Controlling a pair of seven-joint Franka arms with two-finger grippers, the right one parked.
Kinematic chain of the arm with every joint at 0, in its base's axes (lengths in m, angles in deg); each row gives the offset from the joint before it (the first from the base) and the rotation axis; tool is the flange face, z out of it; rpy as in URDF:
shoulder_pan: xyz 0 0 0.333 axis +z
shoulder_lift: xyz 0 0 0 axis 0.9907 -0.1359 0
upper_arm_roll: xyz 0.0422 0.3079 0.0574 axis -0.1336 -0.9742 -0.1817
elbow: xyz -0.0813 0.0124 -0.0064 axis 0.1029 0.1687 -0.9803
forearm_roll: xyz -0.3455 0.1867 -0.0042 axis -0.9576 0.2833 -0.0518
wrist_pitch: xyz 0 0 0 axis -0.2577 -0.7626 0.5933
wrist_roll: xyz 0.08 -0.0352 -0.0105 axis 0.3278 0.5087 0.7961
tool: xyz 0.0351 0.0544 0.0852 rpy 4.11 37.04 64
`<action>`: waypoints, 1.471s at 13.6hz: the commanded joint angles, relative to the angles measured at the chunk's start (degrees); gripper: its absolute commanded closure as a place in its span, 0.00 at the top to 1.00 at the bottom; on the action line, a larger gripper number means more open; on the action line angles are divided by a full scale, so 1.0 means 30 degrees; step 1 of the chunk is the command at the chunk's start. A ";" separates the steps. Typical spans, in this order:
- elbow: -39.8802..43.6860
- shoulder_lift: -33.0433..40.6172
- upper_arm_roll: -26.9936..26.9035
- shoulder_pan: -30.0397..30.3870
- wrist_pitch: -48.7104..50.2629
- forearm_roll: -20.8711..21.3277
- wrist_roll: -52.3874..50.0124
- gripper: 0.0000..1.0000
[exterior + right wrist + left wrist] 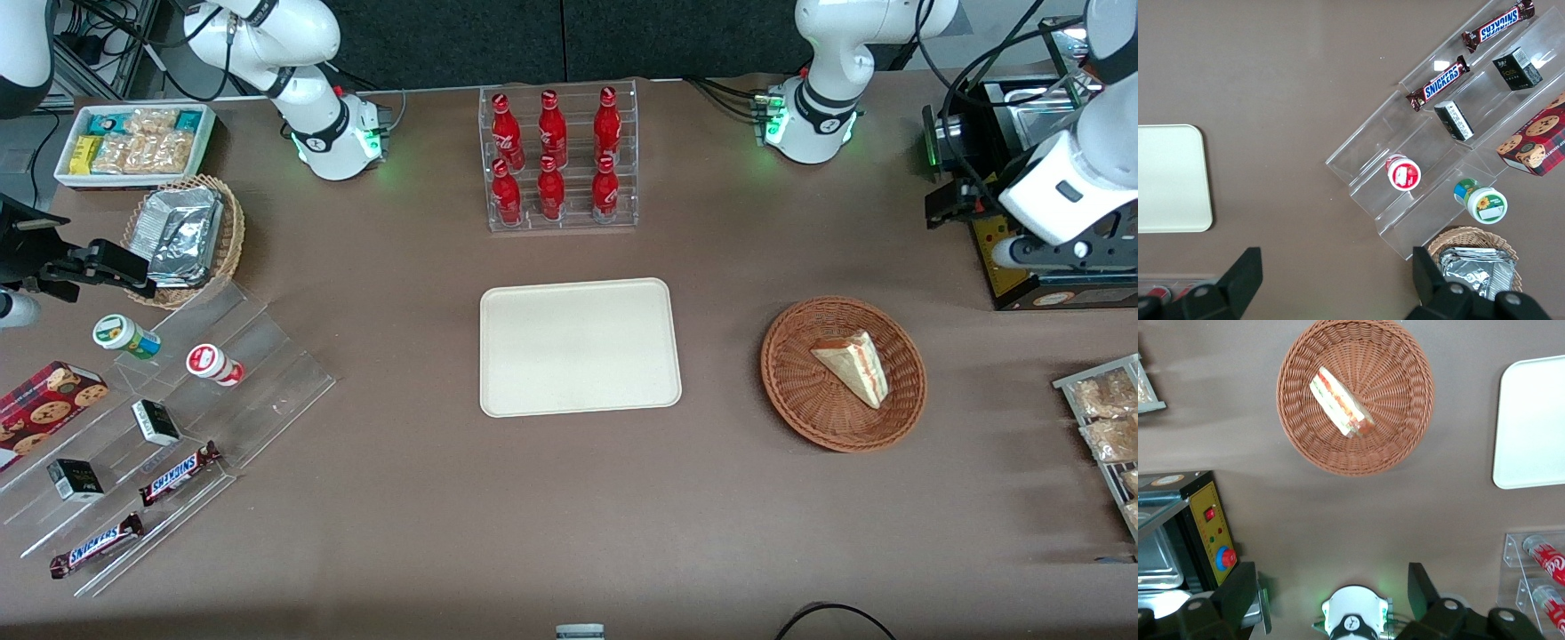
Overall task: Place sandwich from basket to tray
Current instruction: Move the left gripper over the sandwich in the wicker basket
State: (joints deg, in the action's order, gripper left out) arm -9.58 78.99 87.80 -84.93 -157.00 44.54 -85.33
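Right now, nearest the front camera on your brown table (533,516), the clear stepped display (169,444) sits toward the parked arm's end, holding two Snickers bars (180,472), small dark boxes (156,422) and two small cups (214,364), with a red cookie box (44,404) at its edge. Toward the working arm's end, you have a wire rack of snack bags (1107,422) at the table's edge.

Farther from the camera, the tray (579,347) lies flat at mid-table with nothing on it. Beside it, toward the working arm's end and apart from it, the basket (843,373) rests on the table. The sandwich (853,364) lies inside the basket, on its side, with the red and orange filling edge showing in the wrist view (1341,402).

Farther again, the tan wicker basket of foil packets (185,236) stands toward the parked arm's end, and the acrylic rack of red cola bottles (556,160) stands farther from the camera than the tray. The white bin of snack packets (133,142) sits farthest.

Your gripper (1331,593) hangs high above the table, near the yellow-and-black machine (1022,258), well apart from the basket. Its fingers (1238,590) are spread wide and hold nothing.
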 commanded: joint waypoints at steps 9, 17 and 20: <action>-0.9298 -0.0260 -0.0280 0.0241 -1.2090 0.0154 -0.8217 1.00; -1.1443 -0.1958 -0.0280 0.0241 -1.7342 0.0183 -1.1276 1.00; -1.1502 -0.2456 -0.0251 0.0183 -1.8250 0.0154 -1.1744 1.00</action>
State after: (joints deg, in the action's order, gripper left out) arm -43.73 72.23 86.90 -84.25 -209.57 44.57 -118.77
